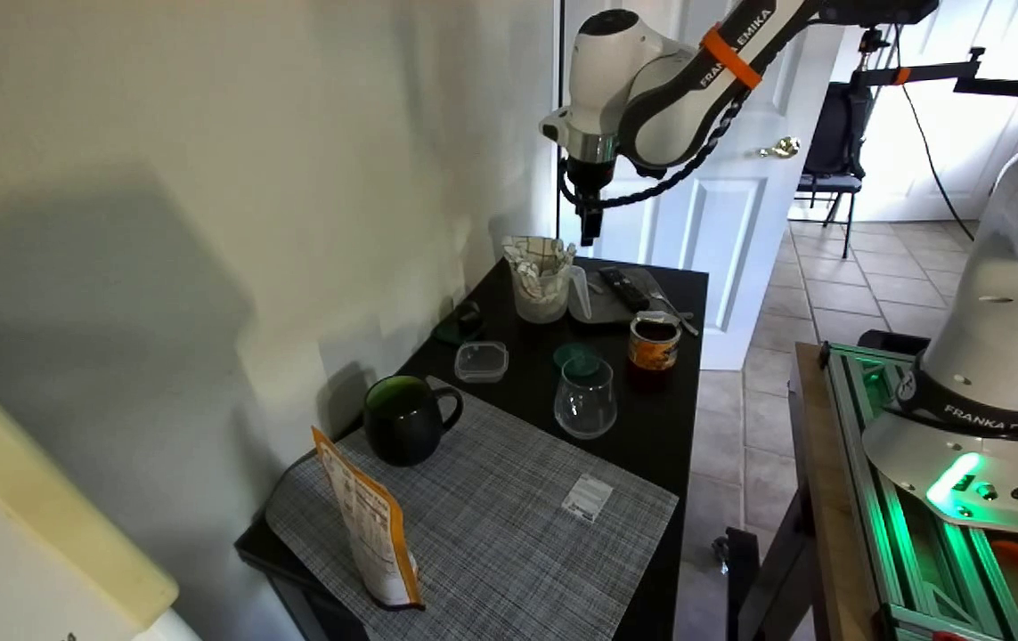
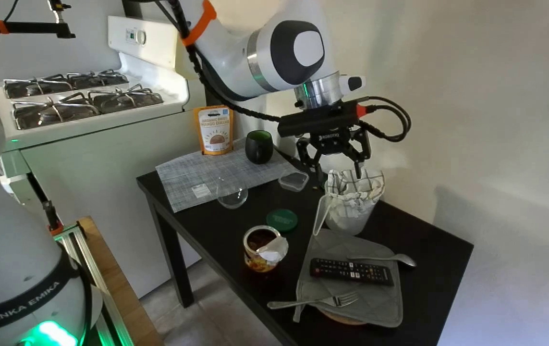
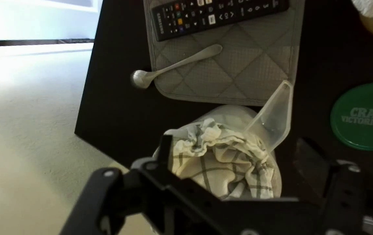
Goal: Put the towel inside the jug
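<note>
The white towel with dark check lines sits bunched in the mouth of the translucent jug, in both exterior views (image 1: 537, 256) (image 2: 351, 182) and the wrist view (image 3: 206, 166). Its upper edge stands above the rim. The jug stands upright by the wall, in both exterior views (image 1: 542, 304) (image 2: 346, 222) and the wrist view (image 3: 233, 114). My gripper shows in both exterior views (image 1: 591, 236) (image 2: 339, 173) and the wrist view (image 3: 237, 152). It is open, fingers wide apart, holding nothing, above the jug and towel. Whether a fingertip touches the towel I cannot tell.
A grey pad (image 2: 315, 298) beside the jug bears a remote (image 2: 351, 271), spoon (image 2: 404, 260) and fork (image 2: 312, 302). An opened can (image 2: 257, 254), green lid (image 2: 281, 220), clear glass (image 1: 585, 405), plastic container (image 1: 481, 362), dark mug (image 1: 403, 423) and pouch (image 1: 370, 525) stand nearby.
</note>
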Robot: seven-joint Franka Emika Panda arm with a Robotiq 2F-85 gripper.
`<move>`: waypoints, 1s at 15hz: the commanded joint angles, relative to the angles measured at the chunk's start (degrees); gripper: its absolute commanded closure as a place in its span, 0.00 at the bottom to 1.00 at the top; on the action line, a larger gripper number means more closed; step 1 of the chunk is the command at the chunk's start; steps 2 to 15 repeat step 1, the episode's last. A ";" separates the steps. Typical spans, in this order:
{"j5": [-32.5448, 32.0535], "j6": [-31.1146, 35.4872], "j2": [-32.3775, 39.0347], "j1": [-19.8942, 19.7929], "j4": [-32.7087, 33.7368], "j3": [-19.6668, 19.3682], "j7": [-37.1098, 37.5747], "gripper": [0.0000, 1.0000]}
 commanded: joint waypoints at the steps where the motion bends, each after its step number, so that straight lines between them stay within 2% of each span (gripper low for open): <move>1: 0.22 -0.15 0.13 0.23 0.34 -0.22 -0.23 0.00; 15: 0.22 -0.15 0.13 0.23 0.34 -0.22 -0.23 0.00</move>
